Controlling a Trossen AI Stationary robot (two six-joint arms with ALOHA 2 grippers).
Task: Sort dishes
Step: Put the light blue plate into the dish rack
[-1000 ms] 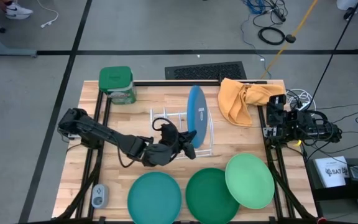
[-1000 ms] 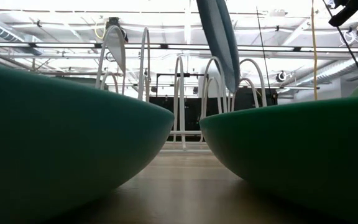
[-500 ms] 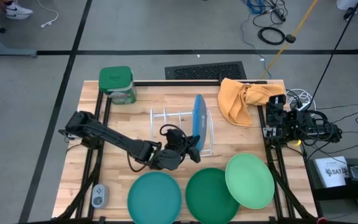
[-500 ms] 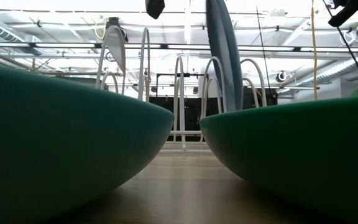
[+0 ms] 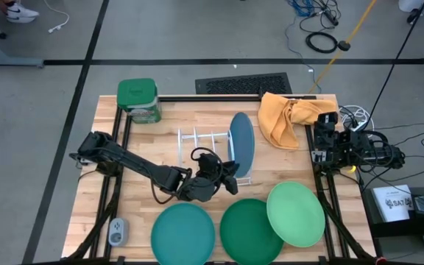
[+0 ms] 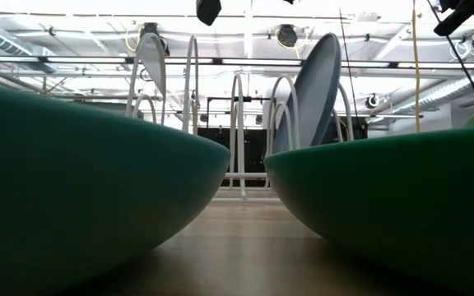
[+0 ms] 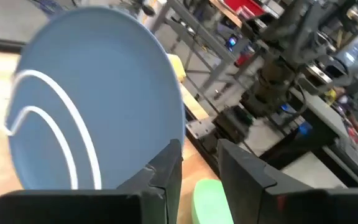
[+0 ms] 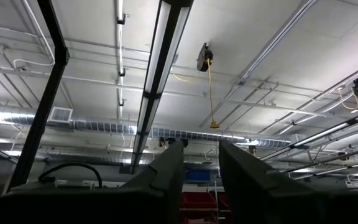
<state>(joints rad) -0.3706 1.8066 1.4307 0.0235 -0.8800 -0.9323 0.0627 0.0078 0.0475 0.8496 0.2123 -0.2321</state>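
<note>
The blue plate stands on its edge in the white wire rack, tilted toward the table's right and leaning on the rack's hoops; it also shows in the low view and the left wrist view. My left gripper is open, just on the near side of the plate and touching nothing. The teal plate, dark green plate and light green plate lie flat along the near edge, the light green one overlapping the dark green one's rim. My right gripper is parked at the right edge, pointing up, open.
A green lidded tub stands at the far left corner. An orange cloth lies crumpled at the far right. A small grey device sits at the near left corner. Bare wood shows left of the rack.
The blue plate came down into the rack upright on its edge, then tipped toward the table's right and now leans on the hoops. My left gripper drew back from it toward the near edge and stands clear of it.
</note>
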